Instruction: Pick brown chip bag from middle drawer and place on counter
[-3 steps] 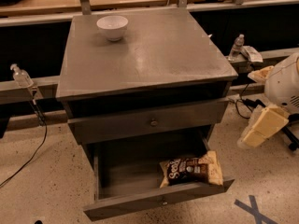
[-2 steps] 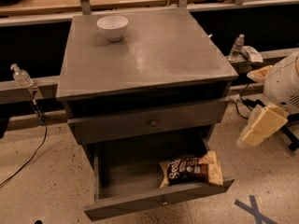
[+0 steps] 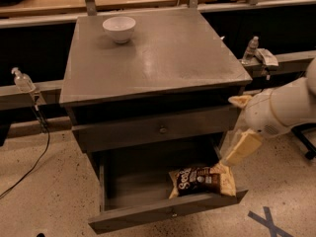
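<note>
Tool point(image 3: 236, 152), spread fully open, hangs at the right end of the brown chip bag point(image 3: 200, 179) in the open middle drawer point(image 3: 163, 214) under the bench point(image 3: 163, 58) front-right corner; best descend gently and pinch its crinkly middle.

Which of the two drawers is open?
The middle drawer, the lowest, holding the brown chip bag; the shallower drawer above is shut. The gripper hangs near the bag.

Counter point(image 3: 163, 58) is showing a dull, scuffed grey finish; brown chip bag point(image 3: 200, 180) is looking crinkly and glossy; bowl point(image 3: 119, 28) is gleaming smooth white; gripper point(image 3: 236, 152), at right of frame, is looking matt cream plastic.
</note>
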Tool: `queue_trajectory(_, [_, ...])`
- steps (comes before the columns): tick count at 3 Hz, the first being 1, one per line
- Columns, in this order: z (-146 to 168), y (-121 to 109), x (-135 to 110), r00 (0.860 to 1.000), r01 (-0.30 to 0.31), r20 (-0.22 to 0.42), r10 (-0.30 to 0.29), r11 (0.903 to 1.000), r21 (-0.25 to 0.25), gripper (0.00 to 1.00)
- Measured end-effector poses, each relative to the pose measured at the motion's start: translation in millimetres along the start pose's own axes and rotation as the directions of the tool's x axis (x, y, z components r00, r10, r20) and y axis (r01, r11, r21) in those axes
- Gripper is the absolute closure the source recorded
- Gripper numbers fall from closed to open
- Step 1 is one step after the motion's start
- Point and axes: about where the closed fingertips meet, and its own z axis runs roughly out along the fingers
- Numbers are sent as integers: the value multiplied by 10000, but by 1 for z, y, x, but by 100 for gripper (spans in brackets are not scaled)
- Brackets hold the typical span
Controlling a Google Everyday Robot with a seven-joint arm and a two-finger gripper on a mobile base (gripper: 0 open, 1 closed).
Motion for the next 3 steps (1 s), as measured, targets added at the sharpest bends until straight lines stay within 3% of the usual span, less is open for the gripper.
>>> queue_trajectory(1, [57,3,19,9991,-269,301,288,9978,-606,0])
queue_trajectory(2, [127,7,64,9958,-830,-487,777,9896,-1176,0])
queue_trajectory(3, [168,11,89,9888,-866,-1339,662,9845,-1524,0])
